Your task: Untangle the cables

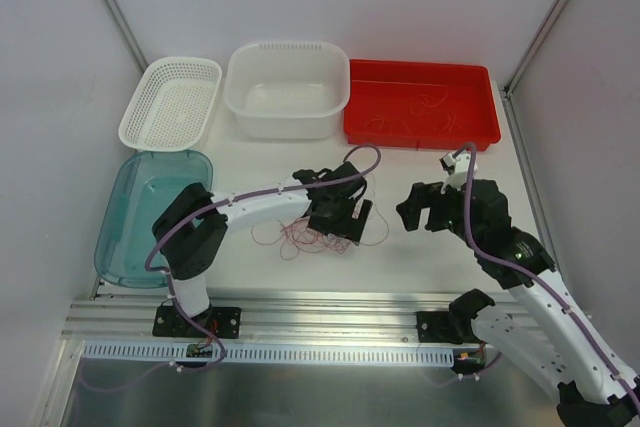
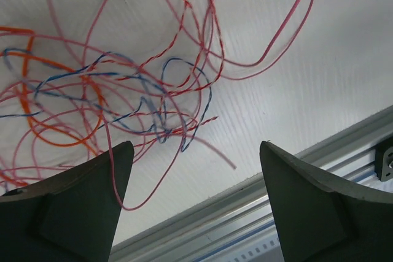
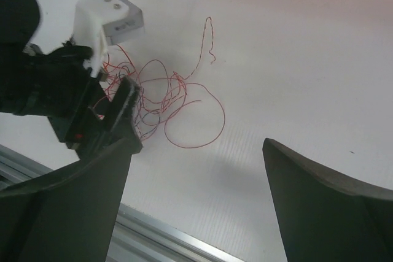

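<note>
Standing wide apart, the two fingers of the left gripper [image 2: 195, 154] hold nothing. They are low over the near edge of the cables [image 2: 123, 90], and one pink loop passes just in front of the left finger [image 2: 92, 200]; I cannot tell whether it touches. The right gripper [image 3: 198, 151] is spread just as wide, its two fingers also empty, and it hangs off to the right, well apart from the tangle.

The cables form one loose heap on the white table [image 1: 400, 162], near its front edge and just behind the aluminium rail [image 1: 320, 312]. Close up they show four kinds of strand: plain pink, orange, twisted red, and twisted blue. They are too interlaced to count. From the right wrist view, one larger loop bulges out on the right of the heap and one kinked strand [image 3: 209, 38] trails away behind it.

Four containers stand further out. Three are in a row at the back: a white mesh basket [image 1: 170, 64], a white tub [image 1: 288, 47] and a red tray [image 1: 420, 137], which has a few more thin strands lying in it. One translucent teal tray [image 1: 140, 207] lies at the left.
</note>
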You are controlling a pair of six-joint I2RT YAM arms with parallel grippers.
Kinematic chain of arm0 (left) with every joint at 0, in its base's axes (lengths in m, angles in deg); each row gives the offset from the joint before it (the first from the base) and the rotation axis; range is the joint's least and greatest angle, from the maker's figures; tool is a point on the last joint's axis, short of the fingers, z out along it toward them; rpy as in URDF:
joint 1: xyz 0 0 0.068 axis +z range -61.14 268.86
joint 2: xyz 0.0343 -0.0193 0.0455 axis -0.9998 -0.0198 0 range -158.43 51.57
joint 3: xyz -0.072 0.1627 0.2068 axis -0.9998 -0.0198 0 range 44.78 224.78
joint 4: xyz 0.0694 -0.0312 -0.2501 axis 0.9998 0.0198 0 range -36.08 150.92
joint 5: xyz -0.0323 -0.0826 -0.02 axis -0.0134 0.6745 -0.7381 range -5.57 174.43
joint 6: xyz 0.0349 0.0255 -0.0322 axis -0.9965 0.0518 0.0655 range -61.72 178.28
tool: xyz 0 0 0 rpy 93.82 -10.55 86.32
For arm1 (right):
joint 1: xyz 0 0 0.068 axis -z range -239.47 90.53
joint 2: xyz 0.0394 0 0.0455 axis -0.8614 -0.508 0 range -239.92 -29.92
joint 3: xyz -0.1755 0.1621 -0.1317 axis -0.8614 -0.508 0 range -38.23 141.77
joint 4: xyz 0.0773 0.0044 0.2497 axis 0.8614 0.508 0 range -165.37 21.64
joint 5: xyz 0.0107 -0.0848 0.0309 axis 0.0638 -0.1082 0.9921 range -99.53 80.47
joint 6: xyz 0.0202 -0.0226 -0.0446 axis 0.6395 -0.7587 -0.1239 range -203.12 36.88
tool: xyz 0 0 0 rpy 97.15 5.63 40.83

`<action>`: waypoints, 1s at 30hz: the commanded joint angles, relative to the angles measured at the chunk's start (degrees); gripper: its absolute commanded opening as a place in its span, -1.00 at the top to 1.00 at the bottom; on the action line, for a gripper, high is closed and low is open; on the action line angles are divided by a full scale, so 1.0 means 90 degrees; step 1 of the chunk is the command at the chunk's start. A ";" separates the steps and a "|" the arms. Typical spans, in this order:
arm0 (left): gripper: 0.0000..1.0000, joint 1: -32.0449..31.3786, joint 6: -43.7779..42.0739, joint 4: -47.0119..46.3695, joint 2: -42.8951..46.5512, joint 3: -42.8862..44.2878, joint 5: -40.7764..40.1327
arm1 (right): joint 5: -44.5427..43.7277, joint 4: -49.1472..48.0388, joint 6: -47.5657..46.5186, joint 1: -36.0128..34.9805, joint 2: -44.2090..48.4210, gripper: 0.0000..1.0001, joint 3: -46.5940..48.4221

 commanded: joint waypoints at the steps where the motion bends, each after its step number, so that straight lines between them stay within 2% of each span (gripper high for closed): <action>1: -0.71 0.0038 0.0262 0.0092 0.1011 -0.0167 -0.0260 | -0.0252 0.0360 -0.0330 -0.0029 0.0062 -0.85 0.0267; 5: -0.79 0.0144 -0.0322 0.0199 0.1657 -0.0333 -0.1060 | -0.0077 0.0253 -0.0320 -0.0029 0.0023 -0.84 0.0296; 9: -0.82 0.0621 -0.0948 0.0346 0.1785 -0.0226 -0.1208 | 0.0226 0.0155 -0.0340 -0.0020 -0.0171 -0.84 0.0306; 17: -0.57 0.1678 -0.2305 0.0395 0.0800 0.0271 -0.0339 | 0.1086 -0.0196 -0.0154 -0.0059 -0.0699 -0.85 0.0189; 22: -0.48 0.1737 -0.3067 0.0453 0.0098 0.0672 -0.0339 | 0.1213 -0.0421 -0.0009 -0.0205 -0.0953 -0.85 0.0101; 25: -0.22 0.1766 -0.3292 0.0502 -0.0235 0.0818 -0.0163 | 0.1223 -0.0538 0.0041 -0.0332 -0.1158 -0.85 0.0082; 28: -0.18 0.1766 -0.3371 0.0551 -0.0460 0.0897 0.0012 | 0.1213 -0.0762 0.0099 -0.0498 -0.1383 -0.84 0.0062; 30: -0.08 0.1766 -0.3381 0.0551 -0.0539 0.0897 0.0061 | 0.1193 -0.0889 0.0119 -0.0624 -0.1635 -0.84 0.0081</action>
